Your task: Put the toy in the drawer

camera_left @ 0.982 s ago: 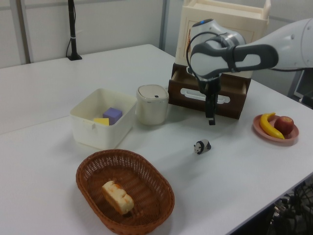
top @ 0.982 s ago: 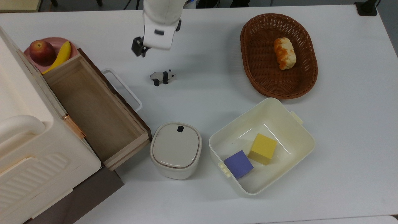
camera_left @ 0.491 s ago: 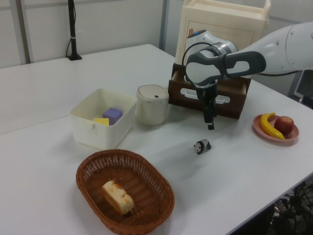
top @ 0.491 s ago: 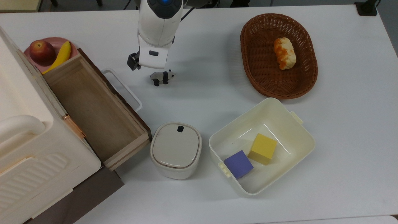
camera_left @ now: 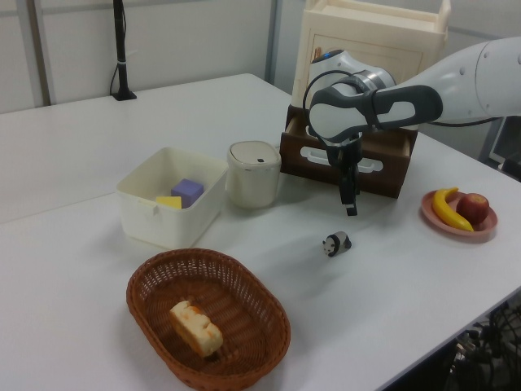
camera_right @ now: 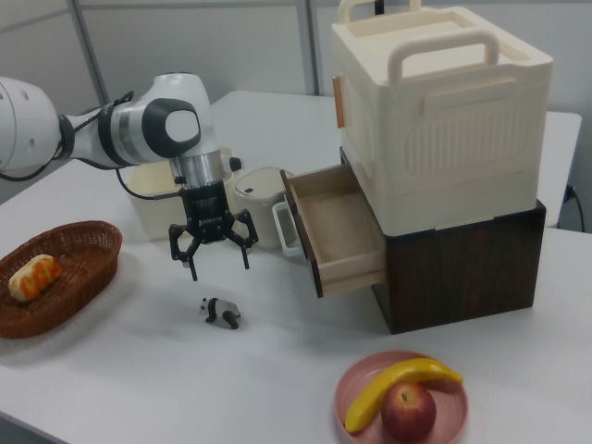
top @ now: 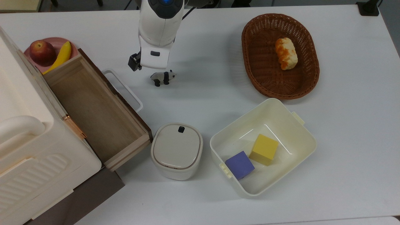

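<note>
White tabletop (top: 343, 131) carries the whole scene: the panda (top: 163, 77) stands on bare surface between the open drawer (top: 93, 109) and the basket (top: 307, 78). End effector (camera_right: 218, 263) hangs above it, fingers spread wide and grasping nothing. In the right view the panda sits almost straight below the fingertips, a touch nearer the camera; in the top view its body runs left to right, head toward the top view's right. The drawer, pulled out and holding nothing, waits on the top view's left. Compared with a second ago, the arm has come in over the panda and lowered; over the last half second it has barely shifted.
</note>
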